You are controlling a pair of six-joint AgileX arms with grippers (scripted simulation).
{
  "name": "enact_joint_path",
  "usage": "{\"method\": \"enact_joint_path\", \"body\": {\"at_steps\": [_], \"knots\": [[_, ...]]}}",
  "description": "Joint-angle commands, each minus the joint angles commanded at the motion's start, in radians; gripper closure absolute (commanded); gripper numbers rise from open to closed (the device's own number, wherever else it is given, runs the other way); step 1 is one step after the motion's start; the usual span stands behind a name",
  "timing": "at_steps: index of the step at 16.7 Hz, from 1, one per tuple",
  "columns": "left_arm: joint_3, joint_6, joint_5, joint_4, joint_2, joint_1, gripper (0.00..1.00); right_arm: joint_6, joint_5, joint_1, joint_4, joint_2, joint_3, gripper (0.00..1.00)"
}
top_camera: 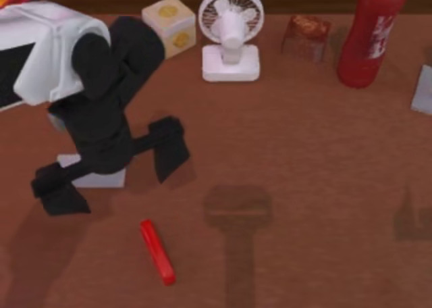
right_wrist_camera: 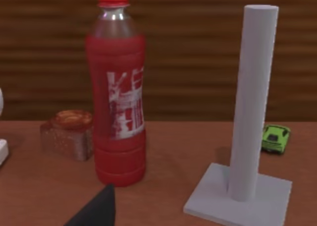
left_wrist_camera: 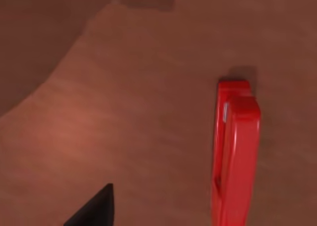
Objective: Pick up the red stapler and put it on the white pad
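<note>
The red stapler (top_camera: 157, 252) lies flat on the brown table near the front, left of centre; in the left wrist view the stapler (left_wrist_camera: 235, 156) lies lengthwise off to one side of my finger (left_wrist_camera: 96, 208). My left gripper (top_camera: 115, 169) hovers behind and left of it, open wide and empty. The white pad (top_camera: 108, 180) lies under that gripper, mostly hidden by the arm. My right gripper (right_wrist_camera: 158, 222) is outside the top view; one dark finger (right_wrist_camera: 96, 208) shows in its wrist view, set wide and holding nothing.
Along the back stand a red-and-yellow object (top_camera: 47, 51), a yellow-marked cube (top_camera: 170, 21), a white fan (top_camera: 231, 34), a bread piece (top_camera: 307, 32) and a tall red bottle (top_camera: 370, 31). A white post on a square base (right_wrist_camera: 250, 107) and a green toy car (right_wrist_camera: 276, 137) are at the right.
</note>
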State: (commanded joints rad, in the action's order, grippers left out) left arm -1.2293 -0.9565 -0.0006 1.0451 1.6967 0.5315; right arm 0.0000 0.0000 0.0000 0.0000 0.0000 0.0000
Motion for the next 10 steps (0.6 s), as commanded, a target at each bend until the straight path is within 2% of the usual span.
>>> {"method": "enact_joint_path", "body": {"at_steps": [3,10], "knots": [[-0.070,-0.048,0.001,0.045,0.080,0.027,0.00,0.000,0.000,0.000,0.000,0.000,0.000,0.00],[-0.061,-0.049,0.001,0.030,0.090,0.025,0.00,0.000,0.000,0.000,0.000,0.000,0.000,0.00]]}}
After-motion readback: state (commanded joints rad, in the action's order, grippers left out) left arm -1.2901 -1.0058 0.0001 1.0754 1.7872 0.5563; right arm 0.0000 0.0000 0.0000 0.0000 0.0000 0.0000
